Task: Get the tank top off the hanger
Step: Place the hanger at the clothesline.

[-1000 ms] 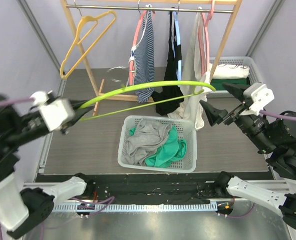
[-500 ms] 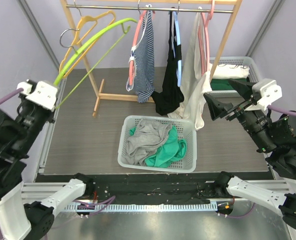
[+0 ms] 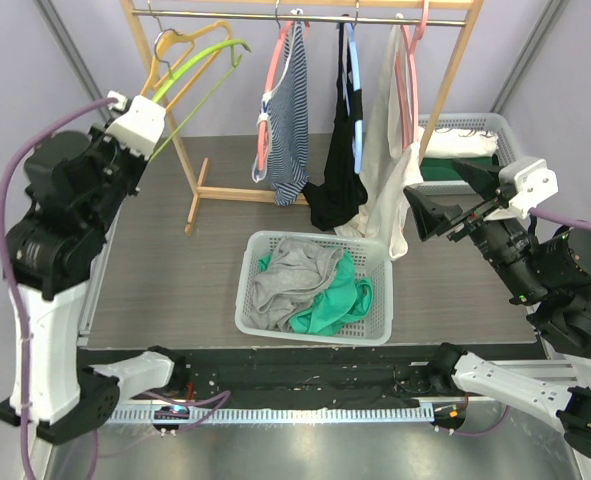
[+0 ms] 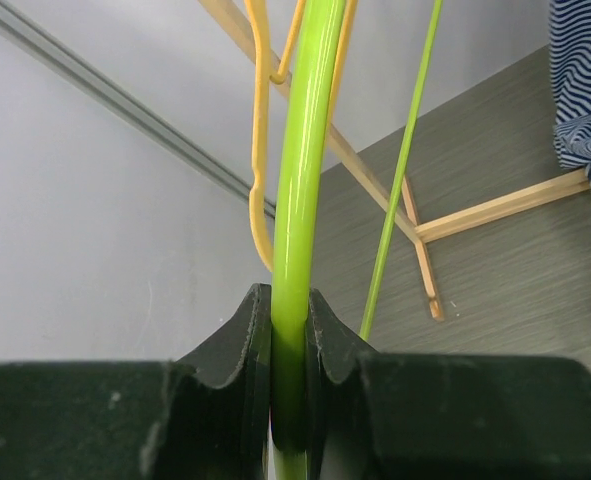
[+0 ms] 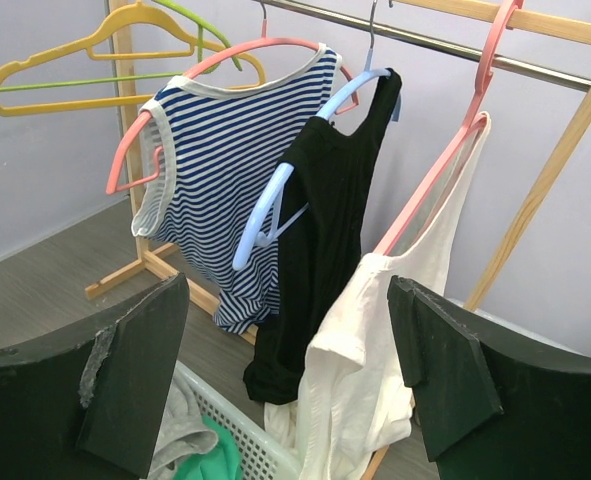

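The left gripper (image 4: 290, 330) is clenching the green hanger (image 4: 303, 150); its hook, seemingly beside the rail (image 3: 215, 14), needs seating squarely. The right gripper (image 5: 287, 370) is gaping, empty.

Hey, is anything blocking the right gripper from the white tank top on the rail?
Nothing visible does. The right gripper is open and the white tank top hangs straight ahead of it; the black tank top hangs beside it, not in front.
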`<act>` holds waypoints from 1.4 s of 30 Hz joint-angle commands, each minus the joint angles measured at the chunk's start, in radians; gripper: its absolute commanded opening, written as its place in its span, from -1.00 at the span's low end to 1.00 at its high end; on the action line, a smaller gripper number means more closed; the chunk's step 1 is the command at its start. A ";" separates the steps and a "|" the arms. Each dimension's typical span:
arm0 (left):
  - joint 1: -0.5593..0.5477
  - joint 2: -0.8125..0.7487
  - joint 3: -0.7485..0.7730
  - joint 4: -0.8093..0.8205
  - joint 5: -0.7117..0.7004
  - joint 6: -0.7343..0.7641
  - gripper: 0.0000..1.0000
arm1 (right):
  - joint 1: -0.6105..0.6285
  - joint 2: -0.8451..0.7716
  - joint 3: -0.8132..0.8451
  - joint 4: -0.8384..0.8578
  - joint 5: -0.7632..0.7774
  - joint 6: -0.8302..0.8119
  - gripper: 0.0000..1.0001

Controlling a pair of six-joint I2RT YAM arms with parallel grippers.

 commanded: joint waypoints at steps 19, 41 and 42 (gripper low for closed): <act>0.004 0.447 0.435 0.043 -0.134 -0.135 -0.99 | 0.000 -0.022 -0.036 0.019 -0.002 0.010 0.66; 0.004 0.566 0.515 0.107 -0.171 -0.164 -0.99 | -0.001 -0.119 -0.180 0.023 0.011 0.020 0.56; 0.003 0.570 0.515 0.112 -0.168 -0.166 -1.00 | -0.001 -0.117 -0.183 0.023 0.008 0.024 0.55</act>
